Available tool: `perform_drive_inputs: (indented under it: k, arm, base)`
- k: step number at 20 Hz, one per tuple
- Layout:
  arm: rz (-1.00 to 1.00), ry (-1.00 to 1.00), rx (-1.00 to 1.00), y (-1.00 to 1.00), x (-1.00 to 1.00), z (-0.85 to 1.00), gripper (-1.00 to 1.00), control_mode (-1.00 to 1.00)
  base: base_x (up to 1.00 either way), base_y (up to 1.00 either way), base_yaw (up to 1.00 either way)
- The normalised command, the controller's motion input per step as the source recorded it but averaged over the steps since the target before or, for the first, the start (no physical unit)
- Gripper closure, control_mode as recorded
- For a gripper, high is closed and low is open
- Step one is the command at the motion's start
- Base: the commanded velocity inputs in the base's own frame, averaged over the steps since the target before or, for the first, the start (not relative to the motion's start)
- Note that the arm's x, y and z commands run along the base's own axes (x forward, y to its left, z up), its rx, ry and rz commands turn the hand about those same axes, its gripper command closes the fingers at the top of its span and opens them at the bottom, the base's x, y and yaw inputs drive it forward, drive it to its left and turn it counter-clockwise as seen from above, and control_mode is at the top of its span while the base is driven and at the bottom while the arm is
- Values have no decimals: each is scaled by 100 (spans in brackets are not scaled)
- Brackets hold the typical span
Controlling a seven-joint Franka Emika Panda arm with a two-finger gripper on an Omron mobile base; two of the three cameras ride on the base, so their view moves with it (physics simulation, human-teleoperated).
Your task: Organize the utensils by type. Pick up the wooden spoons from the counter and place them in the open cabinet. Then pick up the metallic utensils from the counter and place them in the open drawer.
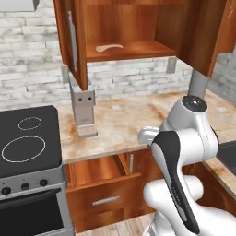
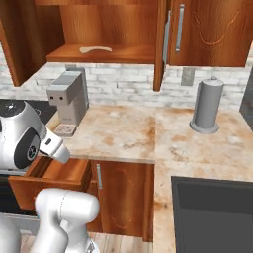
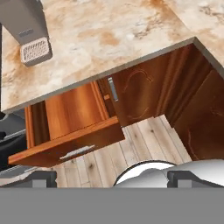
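Wooden spoon (image 1: 109, 47) is lying on the open cabinet's shelf (image 1: 138, 50), well above the claw (image 3: 111, 177), which is hanging wide open, empty, in front of the open drawer (image 3: 72, 114).

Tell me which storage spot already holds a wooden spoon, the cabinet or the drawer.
The open cabinet: a wooden spoon lies on its shelf. The open drawer looks empty.

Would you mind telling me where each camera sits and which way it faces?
Left base view: behind the arm's left, facing the stove, open cabinet and wooden spoon; the arm rises lower right.
Right base view: behind its right, facing the paper towel holder; arm lower left.
Hand view: looks down over the counter edge; gripper open.
All three share the open drawer and coffee machine.
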Motion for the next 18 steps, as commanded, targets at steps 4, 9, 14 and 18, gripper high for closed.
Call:
perform_drive_inputs:
  k: [4,9,14,18]
  arm:
    - [0,0,0,0,0,0,-100,100]
    - [0,0,0,0,0,0,-100,100]
    - [0,0,0,0,0,0,-100,100]
    - [0,0,0,0,0,0,-100,100]
  base:
    - [-83,33,-14]
    - [-89,57,11]
    - [-52,71,70]
    - [-31,45,100]
